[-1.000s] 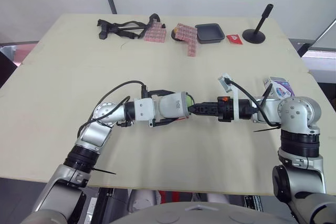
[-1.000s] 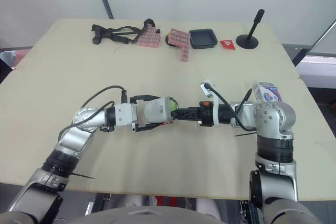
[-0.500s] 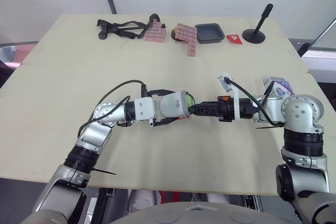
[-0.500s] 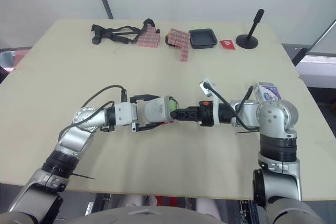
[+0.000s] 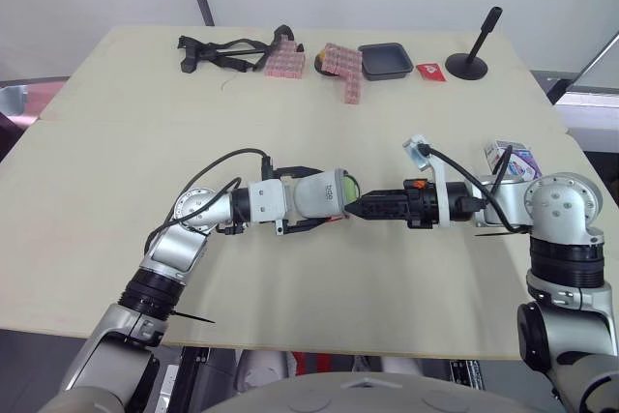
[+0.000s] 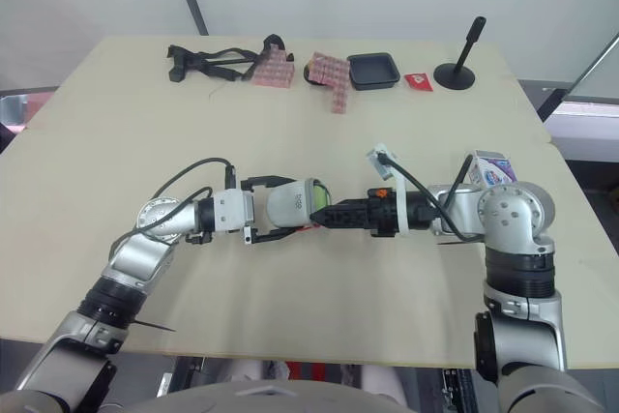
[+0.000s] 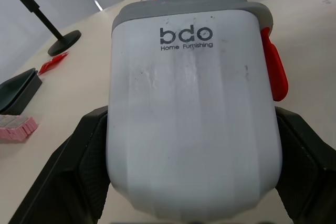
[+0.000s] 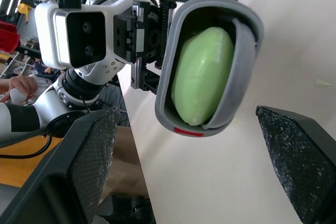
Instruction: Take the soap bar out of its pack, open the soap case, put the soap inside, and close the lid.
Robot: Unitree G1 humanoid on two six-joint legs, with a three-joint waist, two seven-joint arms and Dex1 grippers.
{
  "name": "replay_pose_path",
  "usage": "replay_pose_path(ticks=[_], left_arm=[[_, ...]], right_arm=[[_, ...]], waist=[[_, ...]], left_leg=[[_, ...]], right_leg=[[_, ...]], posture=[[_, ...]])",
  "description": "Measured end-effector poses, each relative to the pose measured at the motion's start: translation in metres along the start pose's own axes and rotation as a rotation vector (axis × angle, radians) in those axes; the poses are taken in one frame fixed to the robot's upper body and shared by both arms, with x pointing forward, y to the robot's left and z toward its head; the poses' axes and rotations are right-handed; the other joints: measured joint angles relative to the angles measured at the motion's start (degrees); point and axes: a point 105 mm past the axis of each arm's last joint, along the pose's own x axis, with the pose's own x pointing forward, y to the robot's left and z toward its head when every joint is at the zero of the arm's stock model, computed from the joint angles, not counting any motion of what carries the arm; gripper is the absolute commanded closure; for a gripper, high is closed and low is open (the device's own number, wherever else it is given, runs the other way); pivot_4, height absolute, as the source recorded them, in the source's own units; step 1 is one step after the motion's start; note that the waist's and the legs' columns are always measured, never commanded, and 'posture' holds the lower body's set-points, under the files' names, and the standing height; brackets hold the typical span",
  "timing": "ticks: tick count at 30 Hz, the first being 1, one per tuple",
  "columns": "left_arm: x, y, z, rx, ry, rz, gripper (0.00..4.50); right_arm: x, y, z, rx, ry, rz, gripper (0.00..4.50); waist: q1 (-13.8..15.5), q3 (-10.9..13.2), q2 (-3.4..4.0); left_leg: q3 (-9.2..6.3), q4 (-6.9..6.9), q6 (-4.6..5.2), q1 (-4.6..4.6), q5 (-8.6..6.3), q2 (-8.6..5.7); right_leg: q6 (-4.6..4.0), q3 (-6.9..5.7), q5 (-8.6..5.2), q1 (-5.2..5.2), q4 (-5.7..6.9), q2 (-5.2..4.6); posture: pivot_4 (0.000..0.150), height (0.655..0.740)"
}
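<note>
My left gripper (image 5: pixel 314 196) is shut on the white soap case (image 7: pixel 191 103), which has a grey rim and a red latch (image 7: pixel 274 72). It holds the case on its side above the table's middle. The case's mouth faces right and stands open, with the green soap bar (image 8: pixel 202 74) sitting inside it. My right gripper (image 5: pixel 364 208) is open, its fingers (image 8: pixel 89 171) spread wide just in front of the mouth and off the soap. The purple and white soap pack (image 5: pixel 513 158) stands on the table by my right elbow.
Along the far edge lie a black strap (image 5: pixel 227 50), two packs of pink blocks (image 5: pixel 345 70), a black tray (image 5: pixel 386 60), a red packet (image 5: pixel 431 72) and a black stand (image 5: pixel 471 60). The table's right edge is close to the soap pack.
My right gripper has drawn back a little to the right, away from the case's mouth, and its elbow has shifted right. The left gripper and the case have stayed put.
</note>
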Motion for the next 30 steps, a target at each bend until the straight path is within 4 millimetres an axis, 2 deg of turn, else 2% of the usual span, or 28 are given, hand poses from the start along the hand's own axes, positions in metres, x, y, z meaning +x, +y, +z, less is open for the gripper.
replay_pose_path(ticks=[7,30], left_arm=[[0.000,0.000,0.000,-0.002,-0.001,-0.001,1.02],[0.005,-0.009,0.000,-0.007,-0.005,-0.043,1.02]], right_arm=[[0.012,0.003,0.002,-0.016,0.013,0.014,0.03],[0.021,-0.001,0.000,0.006,0.049,0.012,0.03]], waist=[[0.0,0.0,0.00],[0.0,0.0,0.00]], left_leg=[[0.00,0.00,0.00,0.01,0.00,0.00],[0.00,0.00,0.00,0.01,0.00,0.00]], right_leg=[[0.00,-0.03,0.00,0.00,-0.01,-0.01],[0.00,-0.04,0.00,0.00,-0.01,0.00]], posture=[[0.150,0.7400],[0.150,0.7400]])
